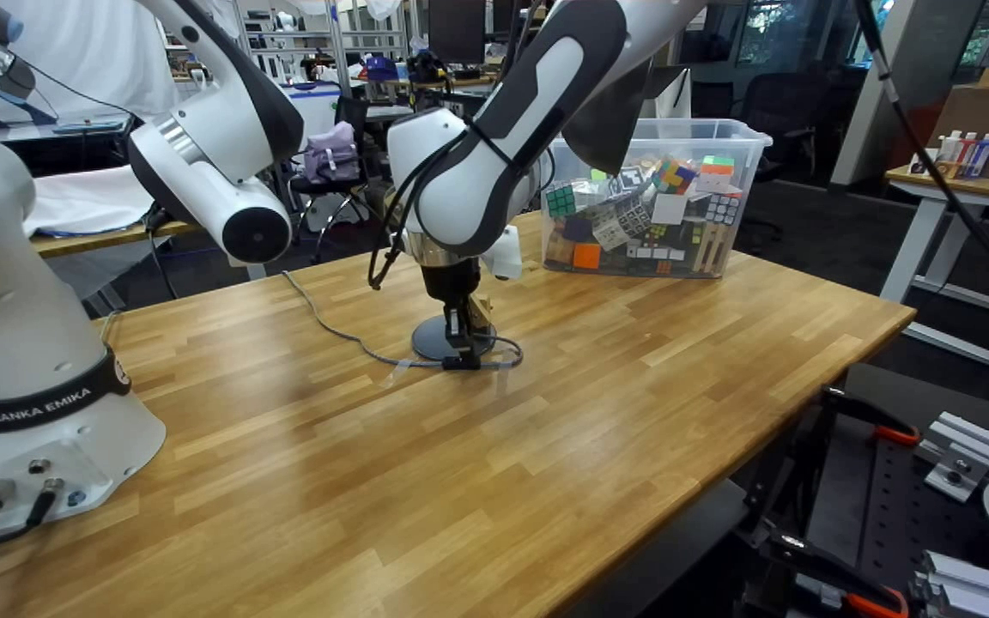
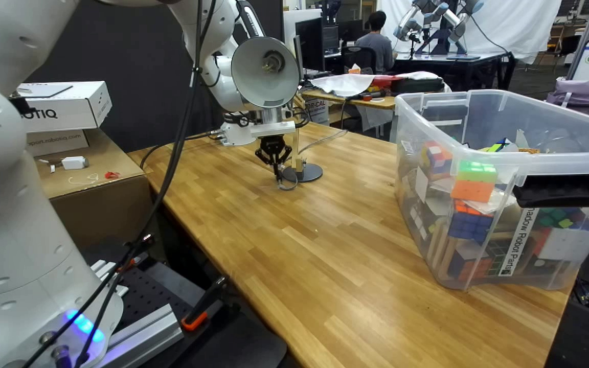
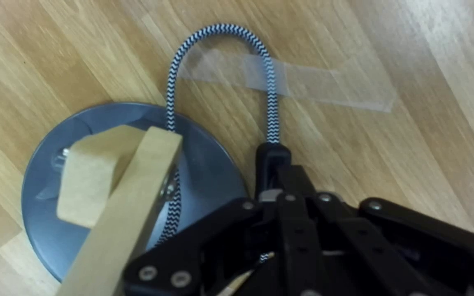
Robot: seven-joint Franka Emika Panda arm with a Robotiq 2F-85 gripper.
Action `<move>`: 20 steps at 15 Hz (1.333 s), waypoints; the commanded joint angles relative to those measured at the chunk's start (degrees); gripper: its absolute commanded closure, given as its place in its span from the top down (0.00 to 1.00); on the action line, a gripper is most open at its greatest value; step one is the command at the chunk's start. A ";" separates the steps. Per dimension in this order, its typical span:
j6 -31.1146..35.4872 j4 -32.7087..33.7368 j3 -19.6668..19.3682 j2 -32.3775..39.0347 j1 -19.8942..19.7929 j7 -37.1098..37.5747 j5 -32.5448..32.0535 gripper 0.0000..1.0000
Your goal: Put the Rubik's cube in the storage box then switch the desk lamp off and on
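The desk lamp has a dark grey round base, seen in both exterior views and the wrist view. Its tan arm rises beside my gripper. Its head faces one camera; the bulb shows no clear glow. A black inline switch lies on the table beside the base. My gripper points down, shut, its tips at the switch and partly covering it. The clear storage box holds several colourful cubes; I cannot tell which is the task's Rubik's cube.
The lamp's braided cord loops by the switch, with clear tape on the table. The lamp head sits close to my arm. A second white robot arm base stands at the table edge. Boxes stand beside the table.
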 commanded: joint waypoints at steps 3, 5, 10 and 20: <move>-1.01 2.88 1.27 3.17 -2.12 -2.40 1.15 0.00; -1.12 3.35 1.43 3.75 -2.52 -2.67 1.58 0.00; -0.50 1.22 1.76 1.27 -2.32 -2.19 1.71 0.00; 0.97 -4.29 2.69 -7.25 -0.70 -1.47 0.60 0.00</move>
